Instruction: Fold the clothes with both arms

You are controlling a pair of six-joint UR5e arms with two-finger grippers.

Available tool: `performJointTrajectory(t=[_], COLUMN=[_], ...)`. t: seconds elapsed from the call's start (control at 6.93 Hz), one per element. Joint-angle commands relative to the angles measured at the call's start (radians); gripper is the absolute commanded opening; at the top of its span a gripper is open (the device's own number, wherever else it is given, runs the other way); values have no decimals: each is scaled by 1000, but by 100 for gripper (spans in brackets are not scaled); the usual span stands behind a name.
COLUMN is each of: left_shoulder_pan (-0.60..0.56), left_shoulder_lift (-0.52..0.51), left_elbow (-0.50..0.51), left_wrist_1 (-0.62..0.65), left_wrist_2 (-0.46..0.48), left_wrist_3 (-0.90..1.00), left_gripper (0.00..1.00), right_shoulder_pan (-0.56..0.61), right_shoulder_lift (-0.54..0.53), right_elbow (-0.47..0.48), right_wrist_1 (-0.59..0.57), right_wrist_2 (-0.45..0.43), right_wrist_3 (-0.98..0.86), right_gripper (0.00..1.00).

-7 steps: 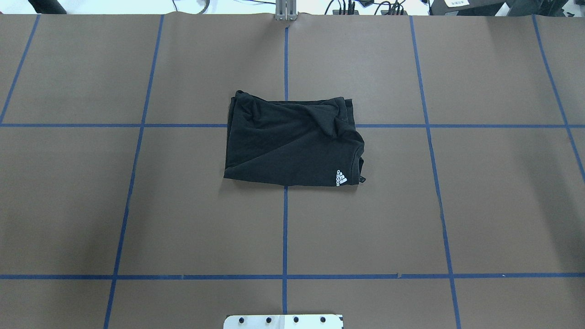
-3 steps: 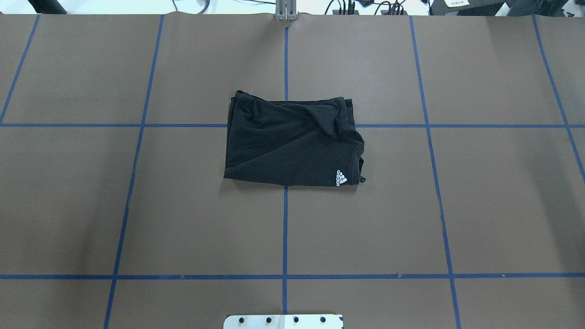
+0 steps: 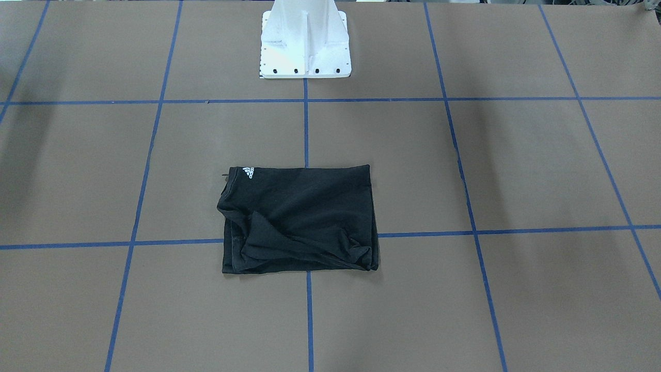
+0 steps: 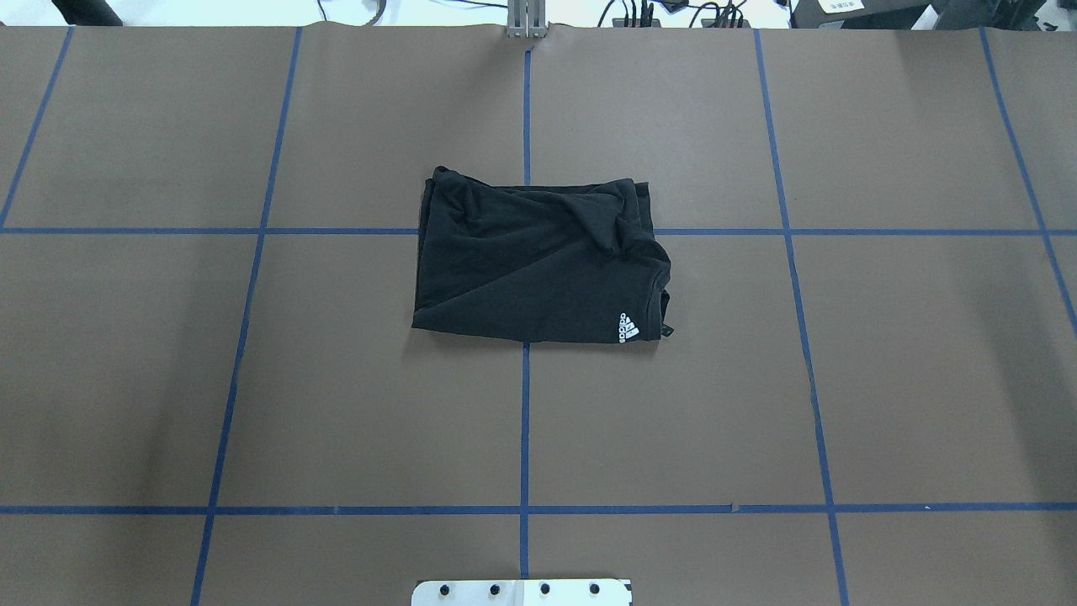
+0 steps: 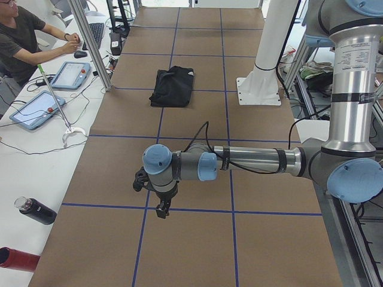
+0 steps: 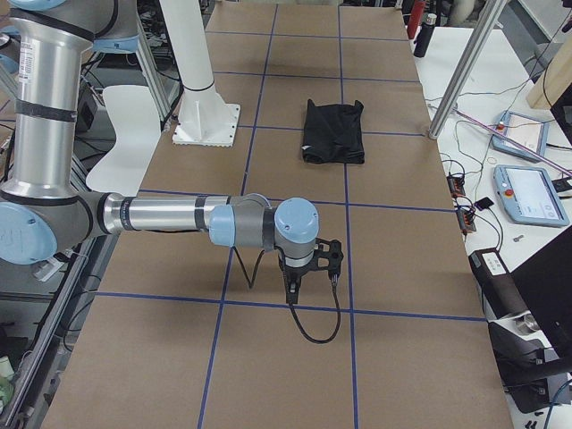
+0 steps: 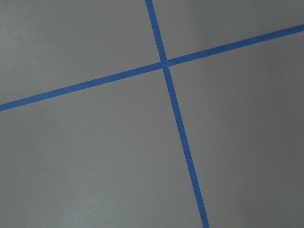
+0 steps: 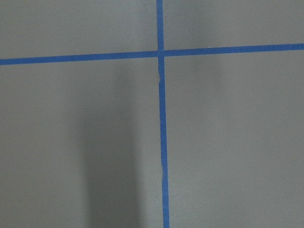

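Black 2-finger left hand (image 5: 160, 209) and right hand (image 6: 291, 290) point down above brown table (image 4: 336, 404); their opening cannot be told; folded black T-shirt (image 4: 538, 261) lies well apart.

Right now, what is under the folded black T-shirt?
The T-shirt lies on the brown table cover, where two blue tape lines meet. The crossing itself and anything inside the folds are covered.

Black two-finger left gripper (image 5: 161, 210), black two-finger right gripper (image 6: 291, 293): seen in side views only, finger gap can't be judged. Folded black cotton T-shirt (image 4: 522, 269): inner layers hidden. White metal pedestal base (image 3: 304, 46): cut by top edge.
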State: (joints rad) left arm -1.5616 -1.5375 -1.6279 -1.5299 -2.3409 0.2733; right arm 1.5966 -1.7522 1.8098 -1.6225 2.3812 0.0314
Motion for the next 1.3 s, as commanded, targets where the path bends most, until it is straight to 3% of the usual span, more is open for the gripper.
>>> performJointTrajectory(t=[0.0, 0.29, 1.16], left_shoulder_pan=[0, 0, 0], left_shoulder_lift=[-3, -10, -9], left_elbow=[0, -9, 2], left_wrist_1=[-3, -3, -1], left_wrist_2=[0, 2, 2], left_wrist_3=[-2, -160, -167], left_gripper=[100, 100, 100], right_shoulder_pan=[0, 0, 2], right_shoulder_lift=[0, 2, 0], right_elbow=[-6, -6, -7], right_wrist_1=[1, 1, 1], right_wrist_2=[-17, -17, -19], right_wrist_3=[-1, 1, 4], right_gripper=[100, 100, 100])
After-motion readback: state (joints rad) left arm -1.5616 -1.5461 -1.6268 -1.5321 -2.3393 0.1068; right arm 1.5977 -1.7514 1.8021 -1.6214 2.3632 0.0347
